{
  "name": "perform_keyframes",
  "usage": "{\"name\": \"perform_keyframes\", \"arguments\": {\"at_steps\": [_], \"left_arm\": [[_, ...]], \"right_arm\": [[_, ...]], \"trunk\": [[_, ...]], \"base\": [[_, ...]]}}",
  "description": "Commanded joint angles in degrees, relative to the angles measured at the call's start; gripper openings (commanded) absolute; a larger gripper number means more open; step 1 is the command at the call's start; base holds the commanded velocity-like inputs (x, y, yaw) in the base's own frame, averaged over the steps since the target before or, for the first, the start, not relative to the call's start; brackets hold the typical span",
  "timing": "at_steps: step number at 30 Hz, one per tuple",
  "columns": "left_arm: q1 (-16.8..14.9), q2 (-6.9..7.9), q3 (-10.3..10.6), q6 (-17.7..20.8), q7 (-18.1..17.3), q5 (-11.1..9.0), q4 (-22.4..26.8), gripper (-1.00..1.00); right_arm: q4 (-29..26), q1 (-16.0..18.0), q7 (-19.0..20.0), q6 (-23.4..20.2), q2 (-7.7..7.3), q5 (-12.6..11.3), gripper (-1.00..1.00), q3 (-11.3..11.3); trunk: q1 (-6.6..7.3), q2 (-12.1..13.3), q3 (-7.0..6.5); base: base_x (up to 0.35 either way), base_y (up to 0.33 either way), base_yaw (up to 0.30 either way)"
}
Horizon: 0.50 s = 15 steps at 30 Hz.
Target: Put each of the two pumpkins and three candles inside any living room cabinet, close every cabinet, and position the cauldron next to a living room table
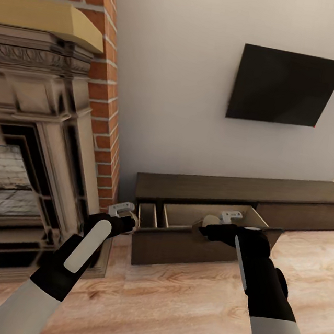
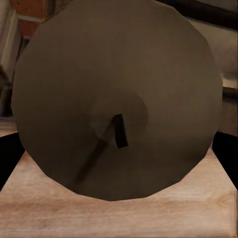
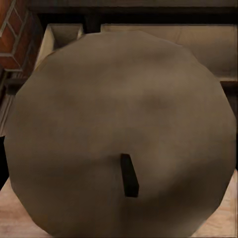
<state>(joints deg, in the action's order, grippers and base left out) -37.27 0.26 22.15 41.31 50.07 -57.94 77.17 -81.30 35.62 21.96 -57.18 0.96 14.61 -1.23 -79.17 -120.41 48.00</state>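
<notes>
The long dark brown cabinet (image 1: 238, 189) stands along the wall under the TV, with its left drawer (image 1: 178, 245) pulled out and showing two pale compartments. My right gripper (image 1: 209, 227) hovers over the drawer's front edge, shut on a grey-olive candle (image 1: 211, 220). The right wrist view looks down on that candle (image 3: 119, 134), with its dark wick and the drawer compartments beyond it. My left gripper (image 1: 130, 220) is just left of the drawer's corner, shut on another candle (image 2: 116, 99) over the wood floor. The pumpkins and cauldron are out of view.
A stone fireplace (image 1: 25, 159) with a brick column (image 1: 106, 127) stands close on the left, beside my left arm. A black TV (image 1: 285, 87) hangs on the wall. Wood floor (image 1: 170, 304) lies open in front of the cabinet.
</notes>
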Motion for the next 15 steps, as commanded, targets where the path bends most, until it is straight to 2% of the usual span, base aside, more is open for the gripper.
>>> {"name": "perform_keyframes", "arguments": {"at_steps": [1,15], "left_arm": [[0.00,0.00,0.00,0.00,0.01,0.02,0.00,-1.00],[0.00,-0.09,0.00,-0.08,-0.06,0.01,-1.03,-1.00]], "right_arm": [[0.00,0.01,-0.07,-0.04,0.00,-0.20,-1.00,0.00],[0.00,0.04,-0.07,0.14,-0.76,-0.20,-1.00,-0.09]], "trunk": [[0.23,0.42,-0.19],[3.30,6.03,-2.70]], "base": [[0.000,0.000,-0.282],[0.000,0.000,-0.282]]}}
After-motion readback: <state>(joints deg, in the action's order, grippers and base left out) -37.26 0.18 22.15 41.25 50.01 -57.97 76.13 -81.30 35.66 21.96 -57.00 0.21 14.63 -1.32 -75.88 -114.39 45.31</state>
